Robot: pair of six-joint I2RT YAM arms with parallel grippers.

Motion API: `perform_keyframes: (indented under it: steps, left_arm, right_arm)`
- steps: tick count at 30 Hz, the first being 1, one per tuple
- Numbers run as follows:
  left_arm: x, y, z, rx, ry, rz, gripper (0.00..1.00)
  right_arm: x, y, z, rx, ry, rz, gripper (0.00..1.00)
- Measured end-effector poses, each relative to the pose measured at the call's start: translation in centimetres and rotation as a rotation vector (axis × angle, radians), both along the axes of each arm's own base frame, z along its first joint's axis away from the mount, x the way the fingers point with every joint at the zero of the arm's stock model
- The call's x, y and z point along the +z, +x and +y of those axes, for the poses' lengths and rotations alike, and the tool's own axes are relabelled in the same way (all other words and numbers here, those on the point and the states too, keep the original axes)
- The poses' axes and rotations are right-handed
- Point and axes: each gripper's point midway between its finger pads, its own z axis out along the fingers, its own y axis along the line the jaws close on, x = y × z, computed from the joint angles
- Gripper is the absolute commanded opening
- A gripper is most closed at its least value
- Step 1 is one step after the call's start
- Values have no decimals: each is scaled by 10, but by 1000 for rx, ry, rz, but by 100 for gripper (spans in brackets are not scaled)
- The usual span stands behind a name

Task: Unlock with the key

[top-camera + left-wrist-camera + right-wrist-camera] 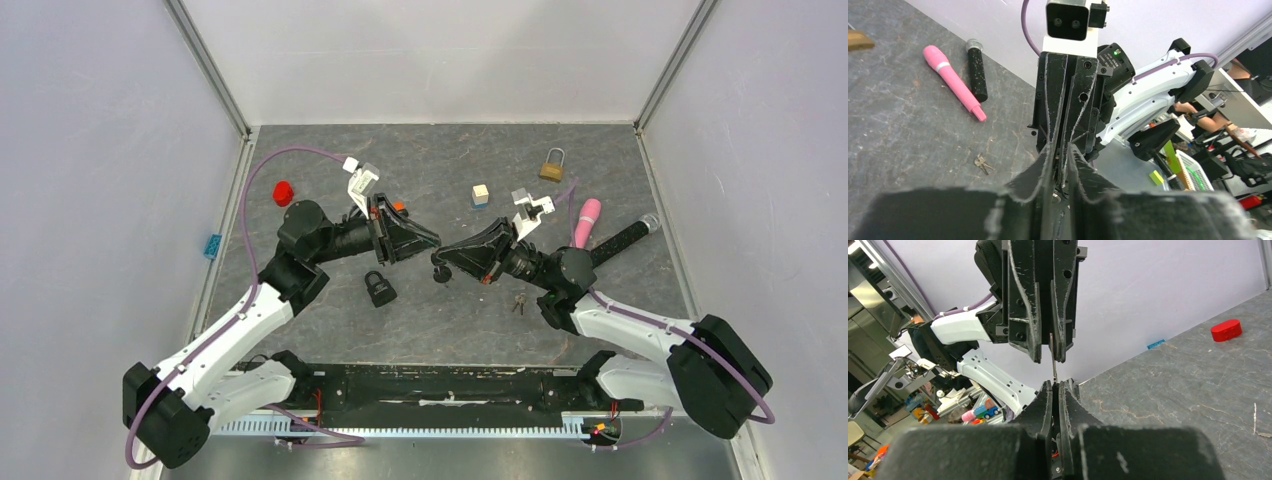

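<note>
Key [1054,372] — thin, likely stiff, light, slippery — sits above the surface [1198,380]: right gripper [1055,385] fingers clamp it; left gripper [1049,360] fingers flank the blade, contact uncertain. Best pinched on flat faces.

Nearer padlock [379,289] left of key bunch [518,303]

On the table [450,335]: one black padlock [379,289], one brass padlock [551,165], one pink microphone [587,222], one black microphone [625,238], one key bunch [518,303], one red capsule [284,193], one cube [481,195]
</note>
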Motion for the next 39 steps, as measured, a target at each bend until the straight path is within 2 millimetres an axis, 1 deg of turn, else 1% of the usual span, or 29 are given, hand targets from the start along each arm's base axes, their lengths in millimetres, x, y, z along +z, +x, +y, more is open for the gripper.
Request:
perform_keyframes:
  steps: [1, 4, 5, 6, 7, 13, 17, 19, 21, 22, 25, 29, 31, 34, 36, 39]
  left_arm:
    - [0, 0, -1, -2, -1, -1, 3]
    - [0, 1, -2, 2, -4, -1, 2]
    - [0, 2, -2, 4, -4, -2, 2]
    - [0, 3, -2, 9, -6, -2, 2]
    - [-1, 4, -2, 15, -7, -2, 2]
    - [-8, 13, 1, 97, -28, 52, 2]
    - [0, 19, 5, 151, -62, 69, 2]
    - [3, 21, 6, 169, -74, 77, 2]
    - [5, 24, 7, 185, -84, 85, 2]
    - [6, 24, 7, 190, -88, 85, 2]
    - [13, 27, 8, 203, -116, 80, 2]
    - [20, 30, 6, 199, -155, 86, 2]
    - [23, 32, 4, 198, -172, 90, 2]
    - [25, 35, 2, 197, -192, 94, 2]
    - [27, 36, 1, 193, -202, 96, 2]
    - [31, 36, 0, 186, -222, 97, 2]
  right_arm:
    - [0, 0, 0, 2, 1, 1, 0]
    - [1, -2, 1, 15, 6, -3, 0]
    - [0, -2, 1, 18, 7, -3, 4]
    - [0, -2, 1, 19, 7, -3, 10]
    - [0, -2, 0, 17, 7, -3, 20]
    - [-13, 6, -7, -22, -21, -14, 59]
    - [-13, 12, -16, -73, -41, -71, 67]
    - [-11, 14, -19, -95, -50, -104, 72]
    - [-10, 16, -21, -116, -61, -135, 73]
    - [-8, 18, -21, -125, -64, -147, 76]
    - [1, 22, -20, -143, -66, -176, 76]
    - [19, 24, -20, -156, -30, -210, 72]
    - [25, 26, -20, -160, -11, -211, 67]
    - [27, 30, -17, -152, 9, -186, 62]
    - [27, 31, -15, -140, 20, -162, 55]
    - [25, 33, -13, -123, 36, -127, 48]
